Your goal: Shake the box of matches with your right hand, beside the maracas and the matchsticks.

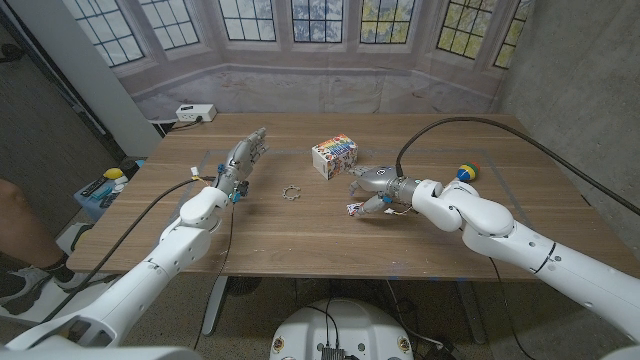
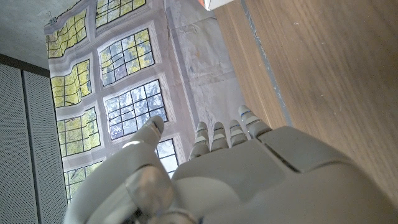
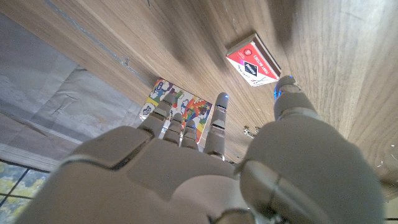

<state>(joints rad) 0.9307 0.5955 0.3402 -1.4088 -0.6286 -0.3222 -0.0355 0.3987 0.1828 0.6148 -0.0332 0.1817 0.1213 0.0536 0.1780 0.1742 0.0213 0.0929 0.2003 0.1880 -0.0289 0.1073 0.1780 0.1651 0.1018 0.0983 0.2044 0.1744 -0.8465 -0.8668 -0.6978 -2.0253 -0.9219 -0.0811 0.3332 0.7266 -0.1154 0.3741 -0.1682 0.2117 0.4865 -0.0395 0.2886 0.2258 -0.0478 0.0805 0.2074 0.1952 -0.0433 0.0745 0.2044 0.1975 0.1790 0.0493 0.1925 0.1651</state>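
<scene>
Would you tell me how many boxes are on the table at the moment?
2: a colourful box at the table's middle, and a small red matchbox just below the right hand.

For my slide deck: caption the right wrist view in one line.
Right hand, fingers apart, hovers above the red matchbox lying on the wooden table, a colourful box beyond its fingertips.

Brown wooden table (image 1: pixel 300 230). Colorful box (image 1: pixel 335 155) near middle of table, toward back. Small metal ring thing (image 1: pixel 290 192) just left of middle. Window picture backdrop (image 1: pixel 330 30) behind table. White power strip (image 1: pixel 195 113) past far left corner. Person's leg (image 1: pixel 20 215) at left edge.
</scene>
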